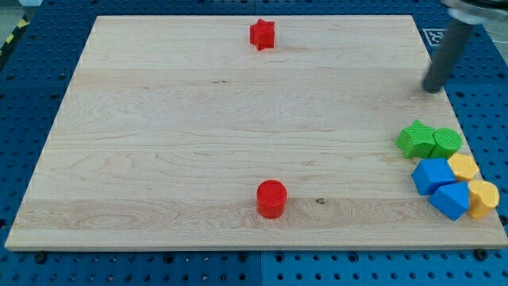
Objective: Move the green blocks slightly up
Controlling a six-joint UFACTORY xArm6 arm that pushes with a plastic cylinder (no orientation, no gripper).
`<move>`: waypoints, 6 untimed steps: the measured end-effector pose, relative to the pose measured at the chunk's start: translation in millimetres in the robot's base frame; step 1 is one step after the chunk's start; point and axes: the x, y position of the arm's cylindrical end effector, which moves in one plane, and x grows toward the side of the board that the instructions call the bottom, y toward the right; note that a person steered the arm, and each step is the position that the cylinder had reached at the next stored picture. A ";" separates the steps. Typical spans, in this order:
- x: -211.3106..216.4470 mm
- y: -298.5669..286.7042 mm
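- Where the board (159, 159) comes nearest the view's bottom, a red cylinder (271, 199) stands alone a little right of centre, well apart from everything else.
- At the bottom right corner sits a tight cluster: a blue block (450, 199) of uneven outline lowest, a yellow block (483, 198) touching its right side and reaching the board's right edge.
- Just above those, a blue cube (432, 174) and a second yellow block (463, 166) sit side by side, pressed against the lower pair.
- Next up come the task's things, two green blocks touching each other by the right edge: the left green block (415, 139) looks star-like or notched, though its outline is hard to make out, and the right green block (447, 142) is rounder. Both rest just above the blue cube and the upper yellow block, touching or nearly touching them.
- Further up, my tip (431, 89) sits near the board's right edge, above the green pair and clearly apart from them, touching no block. The rod leans toward the view's top right corner. It is a bare rod, with nothing that could spread, close or pinch.
- Farthest away, a red star (262, 33) lies close to the top edge, near the middle.
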 end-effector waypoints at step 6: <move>125.5 -32.1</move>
